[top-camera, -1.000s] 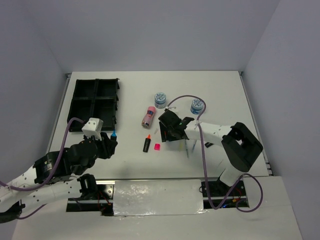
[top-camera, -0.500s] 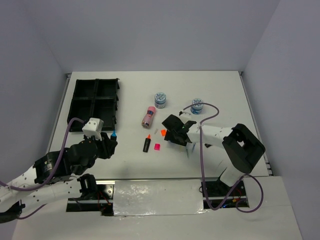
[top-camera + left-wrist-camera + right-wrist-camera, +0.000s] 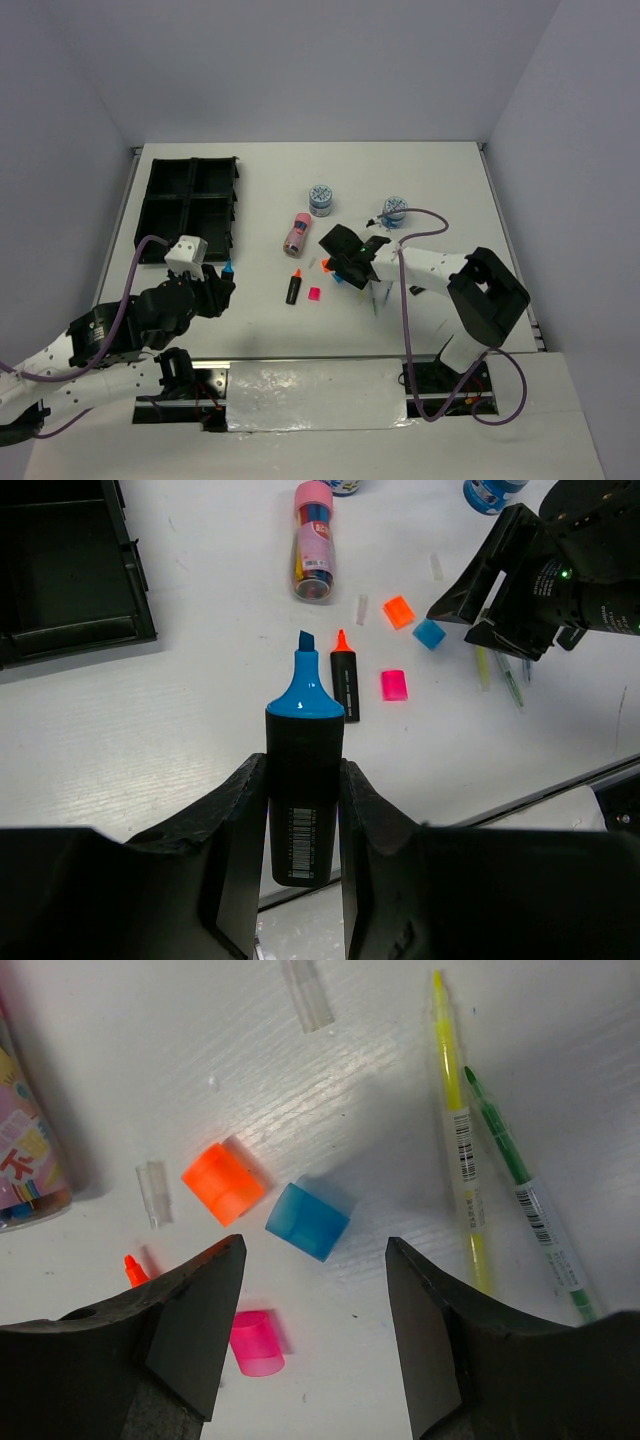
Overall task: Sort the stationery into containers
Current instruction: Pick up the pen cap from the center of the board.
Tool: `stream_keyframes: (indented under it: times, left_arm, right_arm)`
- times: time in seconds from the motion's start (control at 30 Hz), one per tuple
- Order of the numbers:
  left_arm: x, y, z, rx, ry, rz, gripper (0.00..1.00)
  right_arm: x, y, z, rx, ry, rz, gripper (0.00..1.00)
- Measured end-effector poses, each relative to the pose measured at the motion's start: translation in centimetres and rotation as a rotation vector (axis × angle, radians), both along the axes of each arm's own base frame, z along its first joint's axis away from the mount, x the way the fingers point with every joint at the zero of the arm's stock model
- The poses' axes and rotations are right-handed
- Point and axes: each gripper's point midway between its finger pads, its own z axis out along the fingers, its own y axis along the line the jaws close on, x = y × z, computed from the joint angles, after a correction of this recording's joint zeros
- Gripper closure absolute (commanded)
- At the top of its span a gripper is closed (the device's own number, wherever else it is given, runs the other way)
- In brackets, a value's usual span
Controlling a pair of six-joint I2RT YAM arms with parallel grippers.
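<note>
My left gripper (image 3: pixel 303 780) is shut on a short black marker with a blue tip (image 3: pixel 304 695) and holds it above the table's near left, short of the black organiser tray (image 3: pixel 190 205). My right gripper (image 3: pixel 315 1260) is open and empty, low over the table, with a small blue cap (image 3: pixel 308 1220) just ahead of its jaws. An orange cap (image 3: pixel 225 1182) and a pink cap (image 3: pixel 256 1343) lie beside it. A yellow pen (image 3: pixel 460 1150) and a green pen (image 3: pixel 525 1200) lie to the right. An orange-tipped marker (image 3: pixel 294 287) lies near the middle of the table.
A pink tube (image 3: pixel 296 232) lies left of the right gripper (image 3: pixel 342 268). Two round blue-white tubs (image 3: pixel 320 198) (image 3: pixel 394 209) stand behind it. Two small clear caps (image 3: pixel 307 995) (image 3: pixel 154 1193) lie on the table. The tray's corner shows in the left wrist view (image 3: pixel 60 570).
My right gripper has shifted a little over the loose caps, and the orange and blue caps now show beside it. Its cable has swung. The left arm has not moved.
</note>
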Motion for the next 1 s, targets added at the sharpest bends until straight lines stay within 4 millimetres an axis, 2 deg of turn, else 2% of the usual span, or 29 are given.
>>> stream_keyframes:
  times: [0.47, 1.0]
  left_arm:
    - [-0.1, -0.1, 0.3, -0.016, -0.005, -0.006, 1.00]
    - [-0.1, -0.2, 0.4, -0.011, -0.012, -0.024, 1.00]
  right_arm:
    - [-0.7, 0.5, -2.1, -0.021, 0.060, -0.072, 0.37]
    - [0.0, 0.8, -1.3, -0.006, 0.044, -0.120, 0.37]
